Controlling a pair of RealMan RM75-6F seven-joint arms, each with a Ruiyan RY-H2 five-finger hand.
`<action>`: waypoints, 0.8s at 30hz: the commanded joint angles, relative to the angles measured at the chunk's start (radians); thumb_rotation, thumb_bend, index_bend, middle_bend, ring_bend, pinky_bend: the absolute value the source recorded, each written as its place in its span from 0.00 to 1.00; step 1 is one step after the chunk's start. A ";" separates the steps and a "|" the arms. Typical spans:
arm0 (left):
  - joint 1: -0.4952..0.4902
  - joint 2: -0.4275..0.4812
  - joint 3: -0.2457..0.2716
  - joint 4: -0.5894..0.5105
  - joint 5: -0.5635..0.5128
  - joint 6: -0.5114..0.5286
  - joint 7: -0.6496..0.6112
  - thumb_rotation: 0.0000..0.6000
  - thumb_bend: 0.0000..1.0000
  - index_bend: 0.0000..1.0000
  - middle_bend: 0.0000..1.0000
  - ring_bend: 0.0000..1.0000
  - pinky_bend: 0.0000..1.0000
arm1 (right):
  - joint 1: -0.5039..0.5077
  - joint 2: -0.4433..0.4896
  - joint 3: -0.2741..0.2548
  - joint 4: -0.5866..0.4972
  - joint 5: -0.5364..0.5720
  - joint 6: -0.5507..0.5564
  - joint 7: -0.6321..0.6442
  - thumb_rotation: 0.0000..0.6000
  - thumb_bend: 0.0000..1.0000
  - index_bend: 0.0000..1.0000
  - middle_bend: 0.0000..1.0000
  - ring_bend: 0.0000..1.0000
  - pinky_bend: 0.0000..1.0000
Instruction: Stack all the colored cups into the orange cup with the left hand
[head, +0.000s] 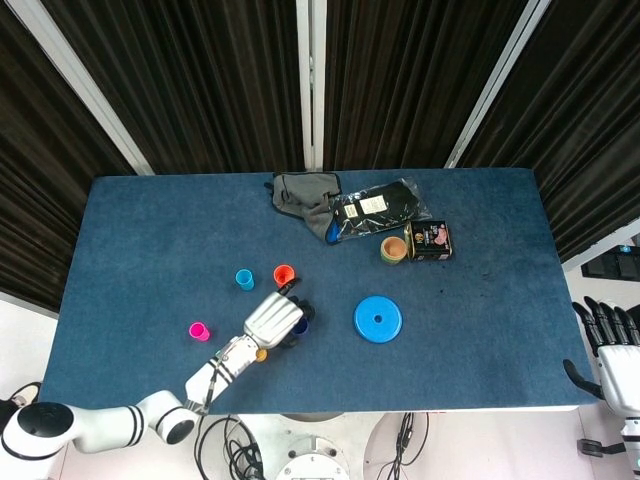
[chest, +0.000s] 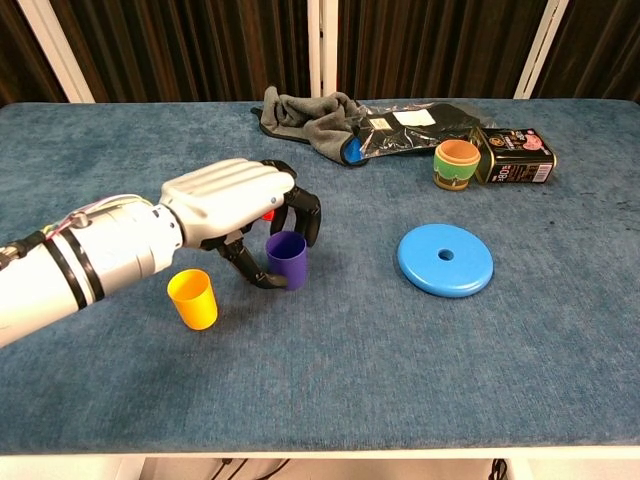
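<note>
A: Starting at the left: what's out past the left hand (chest: 240, 205)?

B: A pink cup (head: 199, 331) well to its left, and a yellow cup (chest: 192, 298) just beside the wrist, upright and untouched. A blue cup (head: 244, 279) stands beyond the hand, a bit left. All loose, presumably waiting their turn.

A: And the hand itself?

B: Its fingers (chest: 305, 215) are curled down around the purple cup (chest: 286, 259), thumb at the near-left side, the others over the far side. They look at or very near the wall, but I can't tell whether the grip has closed. I'd judge it's mid-grasp: wrapping from above leaves the cup's base free to drop into another.

A: Where's the orange cup?

B: Just behind the hand; the head view shows the orange cup (head: 284, 273) clearly, while in the chest view only a sliver peeks past the knuckles. It's close, so the carry should be short.

A: Further right?

B: A blue disc (chest: 445, 259), then a cloth (chest: 305, 113), a black packet (chest: 405, 125), a small pot (chest: 456, 163) and a tin (chest: 518, 160), all well clear and likely irrelevant. The right hand (head: 612, 350) hangs off the table's right edge, fingers apart, idle, as the task wants only the left.
</note>
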 joint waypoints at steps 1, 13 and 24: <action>-0.002 -0.003 0.000 0.002 -0.003 -0.004 -0.009 1.00 0.20 0.46 0.44 0.49 0.11 | 0.000 0.001 0.000 -0.001 0.000 -0.001 -0.001 1.00 0.25 0.00 0.00 0.00 0.00; -0.002 0.024 -0.011 -0.032 -0.021 -0.002 -0.015 1.00 0.23 0.49 0.47 0.51 0.14 | -0.001 0.002 0.001 0.000 0.000 0.000 0.000 1.00 0.26 0.00 0.00 0.00 0.00; -0.025 0.088 -0.041 -0.120 -0.013 0.011 0.055 1.00 0.24 0.50 0.48 0.52 0.15 | 0.001 0.004 0.004 0.000 0.002 -0.001 0.002 1.00 0.26 0.00 0.00 0.00 0.00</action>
